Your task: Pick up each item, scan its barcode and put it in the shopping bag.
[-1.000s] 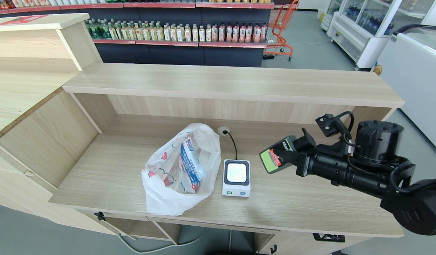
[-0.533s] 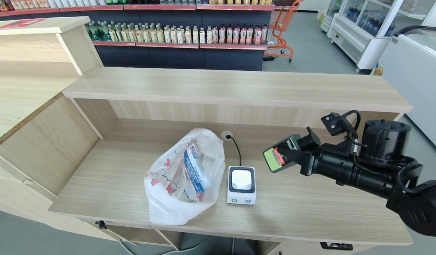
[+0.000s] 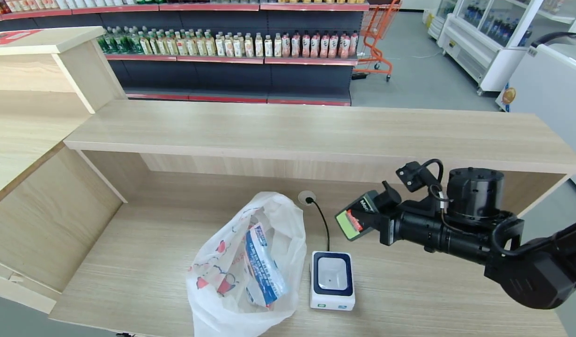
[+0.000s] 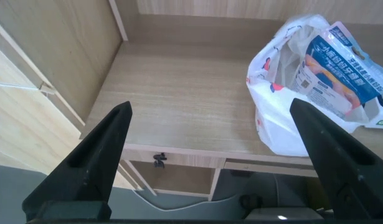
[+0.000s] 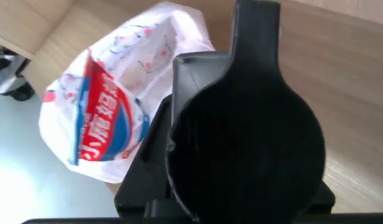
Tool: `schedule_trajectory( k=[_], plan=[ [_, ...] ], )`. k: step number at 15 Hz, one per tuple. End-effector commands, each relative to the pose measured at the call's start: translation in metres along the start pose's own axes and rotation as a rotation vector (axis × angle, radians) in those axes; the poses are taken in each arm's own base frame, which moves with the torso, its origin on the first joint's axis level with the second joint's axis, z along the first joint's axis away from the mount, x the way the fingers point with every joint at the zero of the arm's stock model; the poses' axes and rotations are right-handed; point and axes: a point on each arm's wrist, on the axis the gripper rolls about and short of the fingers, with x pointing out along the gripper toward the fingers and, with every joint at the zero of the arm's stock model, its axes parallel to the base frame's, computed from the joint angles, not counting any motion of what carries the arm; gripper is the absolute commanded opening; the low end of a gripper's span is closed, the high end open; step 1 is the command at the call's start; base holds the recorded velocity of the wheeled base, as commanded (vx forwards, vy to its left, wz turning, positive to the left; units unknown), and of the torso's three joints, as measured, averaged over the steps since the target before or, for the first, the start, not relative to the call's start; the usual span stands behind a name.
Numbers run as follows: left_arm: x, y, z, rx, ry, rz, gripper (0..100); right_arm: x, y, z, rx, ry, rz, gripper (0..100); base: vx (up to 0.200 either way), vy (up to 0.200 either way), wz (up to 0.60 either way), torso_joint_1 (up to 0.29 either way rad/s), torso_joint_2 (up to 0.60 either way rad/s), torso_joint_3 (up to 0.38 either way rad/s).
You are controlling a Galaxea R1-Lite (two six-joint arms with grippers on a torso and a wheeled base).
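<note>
**Head view.** The right gripper [image 3: 373, 214] holds a small box [image 3: 351, 221] in the air above the bench [image 3: 129, 262], its fingers clenched on the box's black end. The barcode scanner [image 3: 331, 280] stands on the bench with its window facing up. It lies below the box, nearer the robot and slightly toward its left. The box's green face is turned toward the robot's left and tilted partly upward, not squarely at the window. Its long axis appears to continue the line of the forearm, though the fingers cover the near end. The next move likely carries the box left to the shopping bag to let it go there; which face bears the barcode cannot be told. The shopping bag [image 3: 213, 281] sits open just beside the scanner on the robot's left, with a blue-and-white packet [image 3: 264, 269] leaning inside it.

**Left wrist view.** The left gripper [image 4: 211, 112] hangs near the bench's front edge, fingers [image 4: 91, 168] spread wide with nothing between them. The right arm is the nearer to scanner and bag
</note>
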Motion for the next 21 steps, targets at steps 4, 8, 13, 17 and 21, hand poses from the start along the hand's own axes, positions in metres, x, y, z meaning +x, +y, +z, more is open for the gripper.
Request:
schedule_trajectory(
  k=[4,8,13,17,21],
  plan=[
    [0.0,0.0,0.0,0.0,-0.001,0.0,100,0.006,0.022,-0.015,0.058,0.072,0.098,0,0.0,0.0,0.0,0.0,0.0,0.0],
    [0.0,0.0,0.0,0.0,-0.001,0.002,100,0.024,0.027,-0.027,0.038,0.107,0.132,0,0.0,0.0,0.0,0.0,0.0,0.0],
    [0.0,0.0,0.0,0.0,-0.001,0.0,100,0.072,0.032,-0.07,-0.221,0.184,0.226,0,0.0,0.0,0.0,0.0,0.0,0.0],
    [0.0,0.0,0.0,0.0,-0.001,0.0,100,0.117,0.045,-0.076,-0.369,0.127,0.279,0,0.0,0.0,0.0,0.0,0.0,0.0],
    [0.0,0.0,0.0,0.0,-0.001,0.0,100,0.142,0.043,-0.082,-0.443,0.094,0.285,0,0.0,0.0,0.0,0.0,0.0,0.0]
  ],
)
